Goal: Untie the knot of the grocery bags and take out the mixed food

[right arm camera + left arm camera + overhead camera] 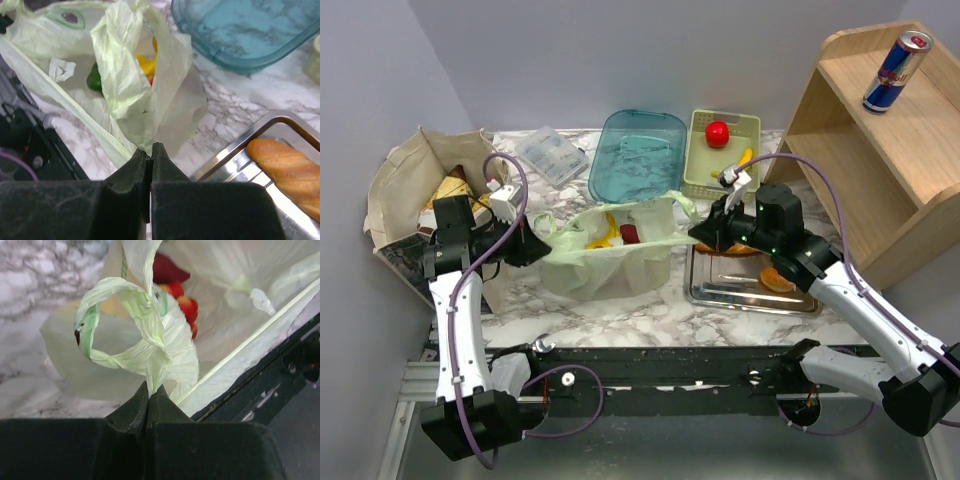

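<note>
We are pinching the pale green bag (610,268) from both sides as it is sitting in the middle of the tabletop (620,312), a little nearer the near edge than the far one.

Our left gripper (148,390) is clamping its jaws together on the left handle loop (150,325). The twisted fabric is running straight down into the seam between the pads, and the open ring of the loop is standing just above the fingertips.

Our right gripper (150,150) is likewise closing tight on the right handle (132,100), whose lower tip is disappearing between the jaws while the rest is rising in a crumpled sheet in front of them.

The two handles are being held well apart, one on each side, and the bag's mouth is gaping open between them. Inside, bananas (603,235) are showing beside a red item, strawberries (185,305) are lying just beyond the left loop, and a green pepper (94,79) is resting against the bag's wall.

The beige tote (410,170) is standing at the tabletop's left edge, beyond our left arm. A metal tray (750,302) holding a bread loaf (287,167) is lying just beside the right gripper, and a teal tub (250,30) is sitting towards the far edge.
</note>
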Controlling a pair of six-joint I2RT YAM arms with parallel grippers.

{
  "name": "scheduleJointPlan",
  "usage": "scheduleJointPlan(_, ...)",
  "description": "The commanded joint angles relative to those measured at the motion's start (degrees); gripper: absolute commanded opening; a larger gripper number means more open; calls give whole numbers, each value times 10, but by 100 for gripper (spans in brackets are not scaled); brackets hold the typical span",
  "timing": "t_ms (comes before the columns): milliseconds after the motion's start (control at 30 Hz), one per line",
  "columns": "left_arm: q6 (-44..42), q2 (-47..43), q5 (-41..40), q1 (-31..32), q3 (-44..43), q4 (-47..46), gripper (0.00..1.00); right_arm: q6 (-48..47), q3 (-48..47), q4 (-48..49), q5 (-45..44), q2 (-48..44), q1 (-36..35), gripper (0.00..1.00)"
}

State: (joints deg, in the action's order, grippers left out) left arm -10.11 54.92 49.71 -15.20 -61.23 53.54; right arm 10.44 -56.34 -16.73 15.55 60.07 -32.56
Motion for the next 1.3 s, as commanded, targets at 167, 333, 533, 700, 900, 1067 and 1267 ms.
scheduleJointPlan(167, -232, -73, -146, -37, 76, 87, 0, -171, 34, -119, 66, -15, 13, 1)
scheduleJointPlan(333, -267, -130, 0, -35, -4, 114, 83, -208, -70, -117, 151, 5, 13, 69)
scheduleJointPlan(533, -193, -136, 52, -34, -93, 38, 99, -259, -200, -127, 196, 46, 13, 91)
scheduleJointPlan(700, -197, -83, 65, -30, -182, 25, 99, -285, -275, -115, 257, 94, 9, 91)
scheduleJointPlan(900, -275, -46, 116, 8, -229, -17, 99, -348, -317, -88, 252, 190, -43, 59)
scheduleJointPlan(1067, -400, 48, 67, 150, -282, 114, 82, -421, -345, -117, 238, 260, -90, 29)
scheduleJointPlan(1267, -504, 71, -32, 261, -139, 73, 61, -515, -303, -173, 202, 301, -97, 24)
